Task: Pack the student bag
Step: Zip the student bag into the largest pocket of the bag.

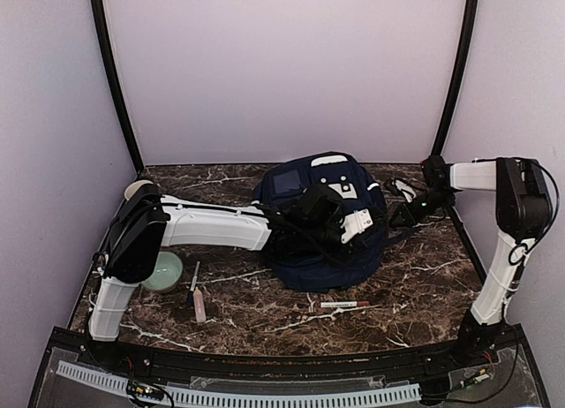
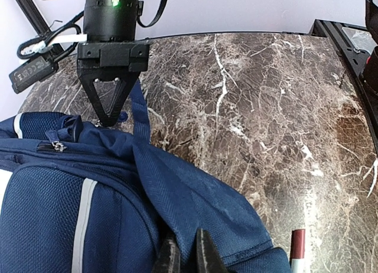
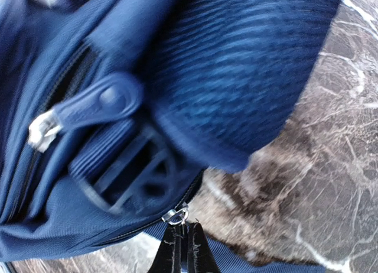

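The student bag (image 1: 305, 249) is a navy backpack lying in the middle of the marble table (image 1: 424, 284). My left gripper (image 1: 371, 237) reaches over it from the left. In the left wrist view that gripper (image 2: 185, 234) is shut on a fold of the bag's navy fabric (image 2: 201, 196). My right gripper (image 1: 395, 217) comes in from the right at the bag's edge. In the right wrist view it (image 3: 183, 226) is shut on a zipper's pull, just below the metal slider (image 3: 175, 215). The left wrist view also shows the right gripper (image 2: 110, 119) at the bag's far edge.
A pale green bowl (image 1: 163, 271) sits by the left arm's base, with a screwdriver-like tool (image 1: 198, 298) beside it. A white and red marker (image 1: 344, 304) lies in front of the bag, its red cap (image 2: 297, 244) close to my left gripper. A small white part of my right gripper's camera and cable shows at the back right.
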Robot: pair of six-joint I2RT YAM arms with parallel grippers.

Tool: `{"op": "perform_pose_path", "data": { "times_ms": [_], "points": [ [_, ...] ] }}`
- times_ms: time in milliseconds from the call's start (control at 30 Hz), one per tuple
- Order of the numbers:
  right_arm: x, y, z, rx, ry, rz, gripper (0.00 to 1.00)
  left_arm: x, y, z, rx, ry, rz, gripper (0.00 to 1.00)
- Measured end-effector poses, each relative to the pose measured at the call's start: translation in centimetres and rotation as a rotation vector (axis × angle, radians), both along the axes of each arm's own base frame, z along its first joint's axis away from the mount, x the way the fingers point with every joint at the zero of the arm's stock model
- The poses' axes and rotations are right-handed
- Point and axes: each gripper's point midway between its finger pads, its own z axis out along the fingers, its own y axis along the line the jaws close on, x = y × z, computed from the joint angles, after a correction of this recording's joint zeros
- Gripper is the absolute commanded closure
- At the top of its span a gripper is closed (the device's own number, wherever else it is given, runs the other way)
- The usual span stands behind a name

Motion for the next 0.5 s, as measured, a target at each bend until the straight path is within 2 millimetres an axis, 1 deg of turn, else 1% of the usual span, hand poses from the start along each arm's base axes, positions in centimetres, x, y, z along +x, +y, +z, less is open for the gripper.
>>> {"op": "perform_pose_path", "data": {
  "times_ms": [133, 233, 367, 433, 500],
  "points": [
    [1.2, 0.0, -0.4, 0.017, 0.016, -0.042, 1.0, 0.3, -0.1, 0.3, -0.008, -0.014, 0.003, 1.0],
    [1.9, -0.1, -0.3, 0.028, 0.018, -0.073, 1.0, 0.6, -0.3, 0.5, -0.012, -0.03, 0.005, 1.0],
    [3.7, -0.6, 0.3, 0.034, -0.015, -0.122, 1.0, 1.9, -1.7, 0.8, -0.031, -0.053, 0.012, 1.0],
    [4.8, -1.1, 0.7, 0.028, -0.046, -0.154, 0.95, 2.8, -2.8, 1.0, -0.046, -0.061, 0.017, 1.0],
    [5.7, -1.7, 1.0, 0.018, -0.074, -0.184, 0.88, 3.5, -3.7, 1.0, -0.057, -0.067, 0.019, 1.0]
  ]
}}
